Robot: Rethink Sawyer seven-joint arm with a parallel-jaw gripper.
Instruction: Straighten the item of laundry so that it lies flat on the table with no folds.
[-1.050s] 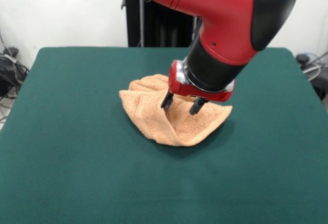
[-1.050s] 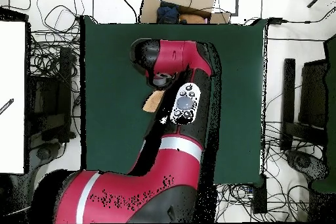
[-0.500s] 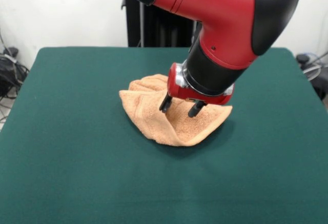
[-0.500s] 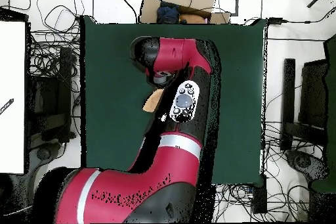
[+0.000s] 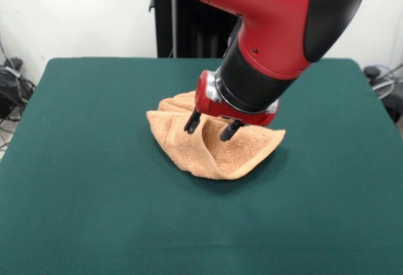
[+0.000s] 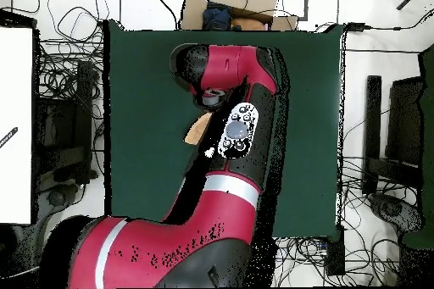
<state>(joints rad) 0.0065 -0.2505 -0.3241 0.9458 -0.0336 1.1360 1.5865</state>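
Note:
The peach-orange towel [image 5: 214, 149] lies crumpled and folded near the middle of the dark green table [image 5: 94, 180], with a raised ridge along its left side. My gripper [image 5: 211, 126] hangs just above the towel's middle, open, its two black fingers [image 5: 191, 123] spread with nothing between them. In the overhead view the red arm covers most of the towel [image 6: 197, 129], and only a small orange corner shows at the arm's left; the gripper itself is hidden there.
Bare green cloth surrounds the towel on all sides. A dark stand [image 5: 189, 29] rises behind the table's far edge. Cables and equipment [image 6: 63, 91] lie on the floor around the table, and a cardboard box [image 6: 242, 2] sits beyond one end.
The gripper has shifted left over the towel and lifted slightly, staying open. The towel has not moved.

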